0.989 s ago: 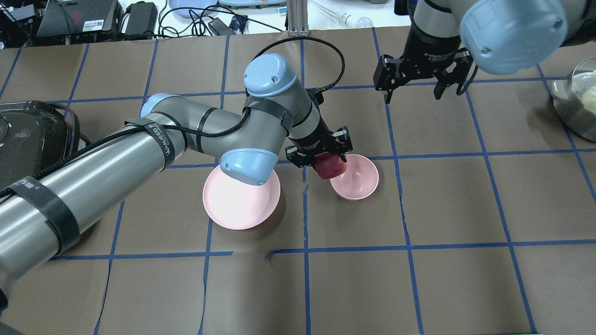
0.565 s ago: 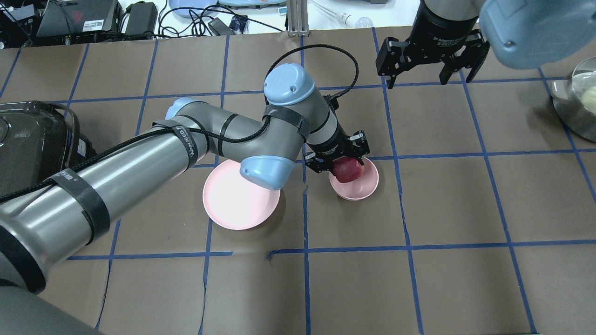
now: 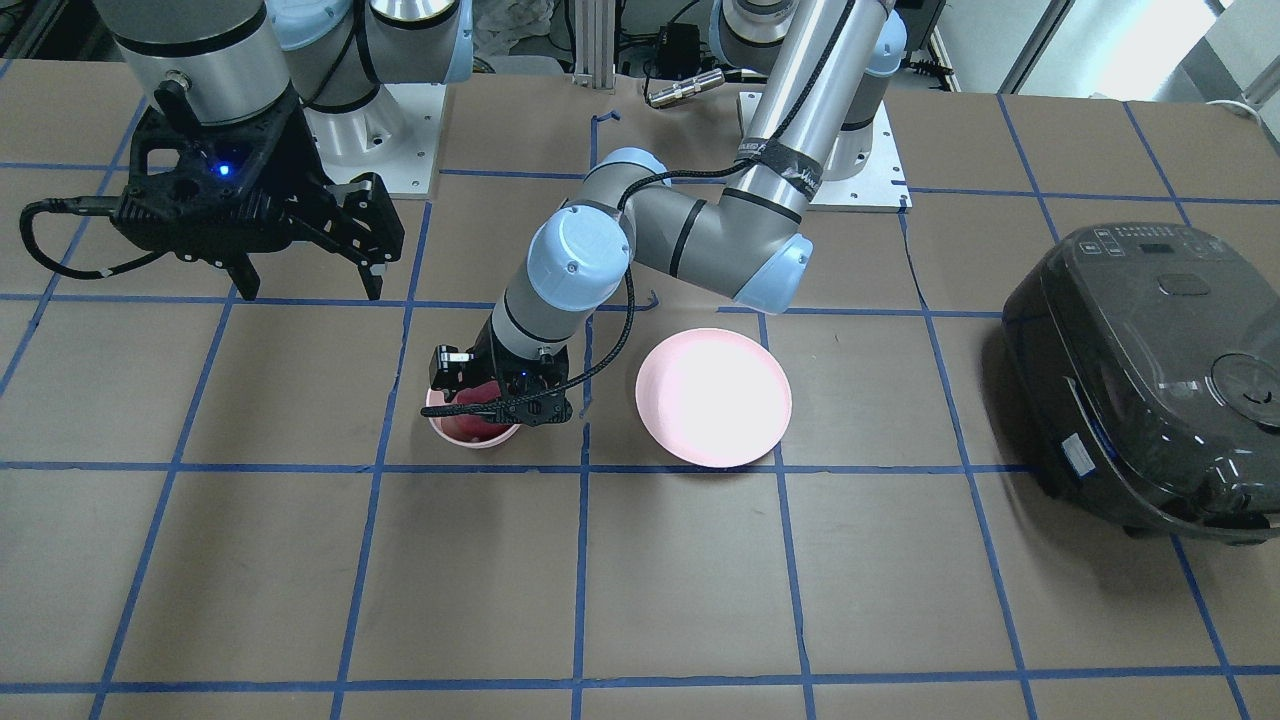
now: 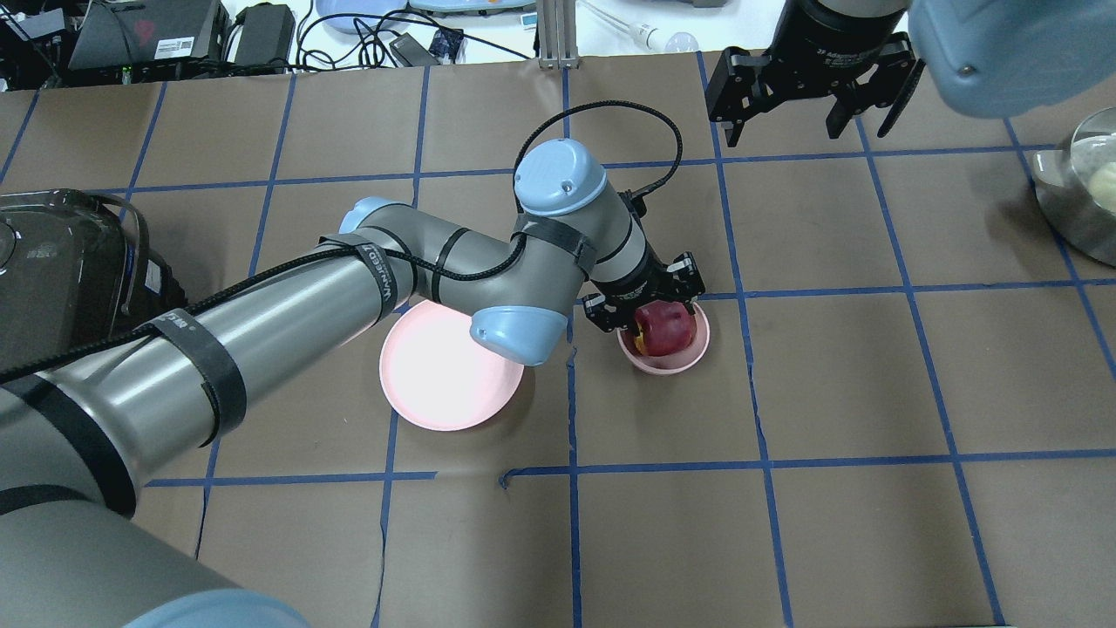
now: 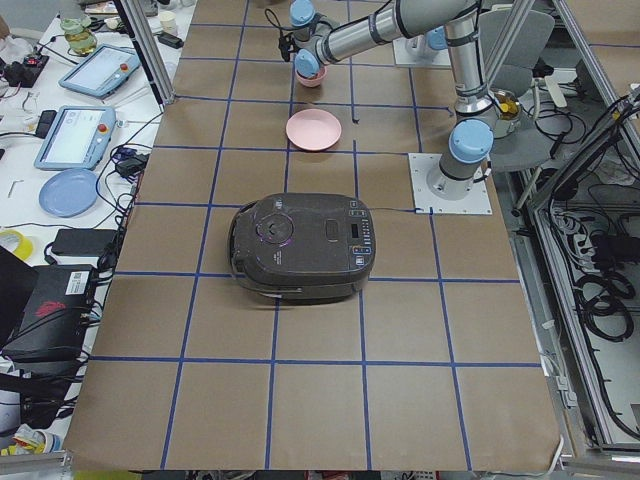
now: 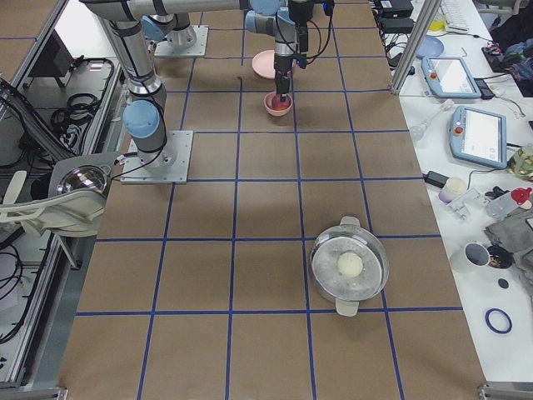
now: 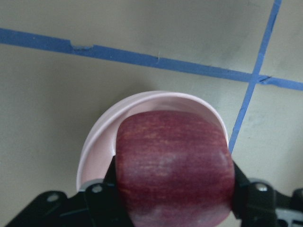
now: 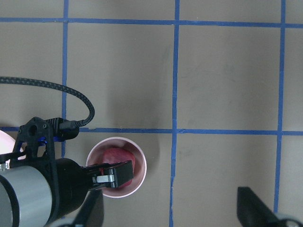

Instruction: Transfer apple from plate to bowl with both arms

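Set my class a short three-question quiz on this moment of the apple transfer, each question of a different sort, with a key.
1. True or false: the apple lies on the plate.
2. Which gripper grips the apple? A) the left gripper B) the right gripper C) neither
3. In a word, how do the right gripper's jaws stand?

Key
1. False: the apple is down inside the bowl, beside the plate.
2. C: the left gripper's fingers have let go of the apple.
3. Open, with nothing between them, away from both dishes.
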`<state>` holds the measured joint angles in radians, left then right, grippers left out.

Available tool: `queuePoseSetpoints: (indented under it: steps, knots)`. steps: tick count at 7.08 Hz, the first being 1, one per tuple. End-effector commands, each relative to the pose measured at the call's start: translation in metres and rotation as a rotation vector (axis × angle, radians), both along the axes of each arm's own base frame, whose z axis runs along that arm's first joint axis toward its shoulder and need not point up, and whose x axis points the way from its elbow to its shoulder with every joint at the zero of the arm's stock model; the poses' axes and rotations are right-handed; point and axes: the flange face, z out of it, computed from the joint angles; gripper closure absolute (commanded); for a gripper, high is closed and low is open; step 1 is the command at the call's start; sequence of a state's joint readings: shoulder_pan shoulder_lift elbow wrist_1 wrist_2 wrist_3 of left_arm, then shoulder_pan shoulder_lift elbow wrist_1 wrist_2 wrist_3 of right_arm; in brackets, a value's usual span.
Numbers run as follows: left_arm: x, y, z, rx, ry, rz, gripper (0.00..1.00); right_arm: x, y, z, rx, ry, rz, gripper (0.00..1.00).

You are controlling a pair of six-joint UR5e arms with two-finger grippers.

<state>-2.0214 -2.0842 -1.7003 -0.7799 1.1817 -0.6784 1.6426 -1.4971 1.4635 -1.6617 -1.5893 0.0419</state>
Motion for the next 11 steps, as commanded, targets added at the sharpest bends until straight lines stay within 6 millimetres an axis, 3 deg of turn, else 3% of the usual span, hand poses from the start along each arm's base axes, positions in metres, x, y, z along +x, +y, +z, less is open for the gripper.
queuePoseSetpoints:
  steps: [1, 2, 3, 4, 6, 8, 9, 10, 11]
  knots:
    - [0.003, -0.004, 0.015, -0.006, 0.048, -0.004, 0.0, -0.004, -0.002, -0.001, 0.001, 0.006, -0.006, 0.0]
    - [0.013, -0.012, 0.028, -0.039, 0.061, -0.015, 0.0, -0.004, -0.002, -0.002, 0.003, 0.006, -0.006, 0.0]
    - [0.047, -0.029, 0.055, -0.145, 0.063, -0.098, 0.0, -0.004, -0.002, -0.002, 0.003, 0.006, -0.006, 0.0]
    - [0.084, -0.039, 0.092, -0.217, 0.069, -0.114, 0.0, -0.004, -0.002, -0.002, 0.003, 0.008, -0.006, 0.0]
    - [0.159, -0.035, 0.135, -0.201, -0.014, -0.14, 0.0, -0.004, -0.003, -0.002, 0.003, 0.008, -0.008, 0.0]
    - [0.258, -0.021, 0.205, -0.141, -0.322, -0.219, 0.0, -0.005, -0.003, -0.003, 0.004, 0.009, -0.01, 0.0]
    - [0.292, -0.024, 0.246, -0.145, -0.348, -0.17, 0.0, -0.005, -0.003, -0.002, 0.003, 0.008, -0.008, 0.0]
    - [0.302, -0.022, 0.281, -0.16, -0.365, -0.148, 0.0, -0.005, -0.003, -0.002, 0.003, 0.008, -0.009, 0.0]
    - [0.308, -0.008, 0.299, -0.132, -0.433, -0.139, 0.0, -0.005, -0.003, -0.001, 0.001, 0.009, -0.01, 0.0]
